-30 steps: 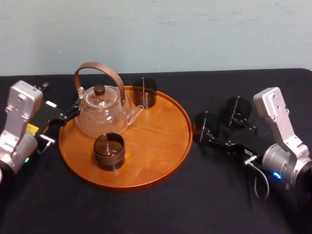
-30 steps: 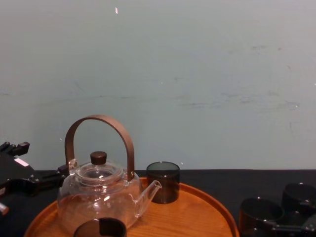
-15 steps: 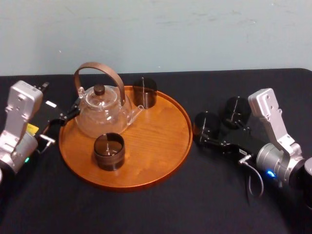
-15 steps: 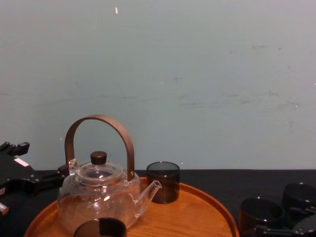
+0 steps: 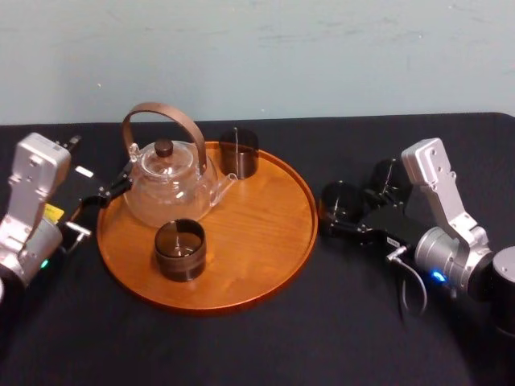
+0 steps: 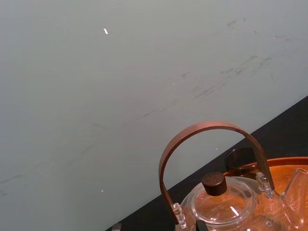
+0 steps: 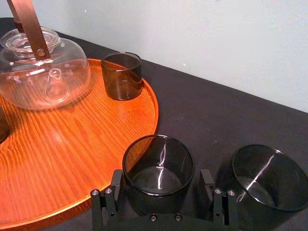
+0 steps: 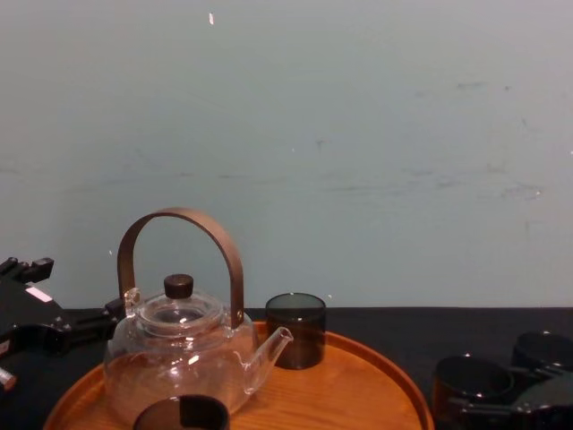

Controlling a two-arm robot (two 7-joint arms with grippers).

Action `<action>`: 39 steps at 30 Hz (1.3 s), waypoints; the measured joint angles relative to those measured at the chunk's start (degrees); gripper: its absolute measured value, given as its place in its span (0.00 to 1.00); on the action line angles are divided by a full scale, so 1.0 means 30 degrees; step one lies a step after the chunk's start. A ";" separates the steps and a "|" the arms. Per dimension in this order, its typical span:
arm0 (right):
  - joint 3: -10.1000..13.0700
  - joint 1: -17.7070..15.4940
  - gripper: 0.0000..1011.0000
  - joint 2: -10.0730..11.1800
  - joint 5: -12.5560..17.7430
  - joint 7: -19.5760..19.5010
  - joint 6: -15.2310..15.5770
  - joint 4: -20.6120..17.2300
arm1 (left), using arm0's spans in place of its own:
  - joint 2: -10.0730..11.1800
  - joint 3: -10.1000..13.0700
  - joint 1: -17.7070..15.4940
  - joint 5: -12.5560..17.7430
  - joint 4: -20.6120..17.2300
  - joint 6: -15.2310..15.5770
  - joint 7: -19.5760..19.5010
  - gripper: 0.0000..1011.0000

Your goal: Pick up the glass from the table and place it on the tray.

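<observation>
Beside right rim of round orange-brown wooden tray point(image 5: 265, 233), on black matte table point(image 5: 265, 346): right gripper point(image 7: 161, 174) has slid forward. Its spread fingers now flank nearer smoky grey glass tumbler point(image 7: 159, 168), not yet pinching, so closing looks next. Left gripper point(image 5: 100, 201) parked left of tray. Count: four tumblers, two on tray point(image 5: 239, 153) point(image 5: 179, 249), two on table, second point(image 7: 267, 175) just beside first. One clear glass teapot point(image 5: 169, 185), one tray.

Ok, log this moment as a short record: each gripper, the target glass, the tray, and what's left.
right gripper: low over the table, jaws open either side of the nearer glass
nearer glass: upright on the table, just right of the tray
second glass: on the table, farther right
tray: carries teapot, front glass, back glass
left gripper: parked left of the tray
remaining: close, lift, place on tray
</observation>
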 joint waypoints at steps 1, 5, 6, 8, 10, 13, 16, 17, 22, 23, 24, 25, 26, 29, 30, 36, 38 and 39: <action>0.0012 0.0091 0.99 -0.0085 -0.0059 0.0075 -0.0028 0.0137 | 0.0000 -0.0001 0.0001 0.0000 0.0000 0.0000 0.0000 0.99; 0.0030 0.0276 0.99 -0.0276 -0.0191 0.0220 -0.0106 0.0478 | 0.0000 -0.0001 0.0000 0.0002 0.0000 0.0000 -0.0001 0.99; 0.0032 0.0350 0.99 -0.0342 -0.0251 0.0281 -0.0136 0.0605 | 0.0000 0.0000 0.0000 0.0001 0.0000 0.0001 -0.0001 0.99; 0.0033 0.0427 0.99 -0.0406 -0.0317 0.0347 -0.0177 0.0737 | 0.0000 -0.0001 0.0001 0.0000 0.0000 0.0000 0.0000 0.99; 0.0035 0.0507 0.99 -0.0471 -0.0370 0.0423 -0.0226 0.0888 | 0.0001 0.0000 0.0000 0.0000 0.0001 0.0000 0.0000 0.99; 0.0047 0.0658 0.99 -0.0596 -0.0477 0.0576 -0.0353 0.1191 | 0.0001 0.0000 0.0001 0.0001 -0.0001 0.0000 0.0000 0.99; 0.0056 0.0761 0.99 -0.0682 -0.0525 0.0716 -0.0481 0.1373 | 0.0000 0.0000 0.0000 0.0001 0.0000 0.0000 0.0000 0.99; 0.0056 0.0795 0.99 -0.0707 -0.0535 0.0748 -0.0516 0.1428 | 0.0000 0.0000 0.0000 0.0001 0.0000 0.0000 0.0000 0.99; 0.0042 0.1024 0.99 -0.0863 -0.0595 0.0963 -0.0792 0.1848 | 0.0000 0.0000 0.0000 0.0001 0.0000 -0.0001 -0.0001 0.99; 0.0027 0.1099 0.99 -0.0910 -0.0609 0.1030 -0.0877 0.1988 | 0.0000 0.0000 0.0001 0.0001 -0.0001 0.0000 0.0000 0.99; 0.0017 0.1145 0.99 -0.0935 -0.0619 0.1062 -0.0917 0.2062 | 0.0000 0.0000 0.0000 0.0001 0.0000 0.0000 0.0000 0.99; 0.0004 0.1188 0.99 -0.0958 -0.0631 0.1095 -0.0960 0.2127 | 0.0000 0.0000 0.0000 0.0001 0.0000 0.0000 0.0000 0.99; -0.0011 0.1224 0.99 -0.0976 -0.0646 0.1128 -0.0999 0.2182 | 0.0001 -0.0001 0.0000 0.0001 0.0000 -0.0001 0.0000 0.99; -0.0067 0.1343 0.99 -0.1039 -0.0703 0.1224 -0.1128 0.2370 | 0.0000 0.0000 0.0000 0.0000 0.0000 0.0000 -0.0001 0.99; -0.0086 0.1369 0.99 -0.1068 -0.0752 0.1229 -0.1206 0.2431 | 0.0000 0.0000 0.0001 0.0000 -0.0001 0.0000 0.0000 0.99; -0.0116 0.1386 0.99 -0.1084 -0.0804 0.1229 -0.1291 0.2473 | 0.0000 0.0000 0.0000 0.0001 0.0000 0.0000 0.0000 0.99; -0.0116 0.1386 0.99 -0.1082 -0.0802 0.1229 -0.1291 0.2468 | 0.0000 -0.0001 0.0000 0.0001 -0.0001 0.0001 0.0000 0.99; -0.0116 0.1386 0.99 -0.1080 -0.0802 0.1227 -0.1287 0.2464 | 0.0001 0.0000 -0.0001 0.0001 0.0000 0.0000 -0.0001 0.99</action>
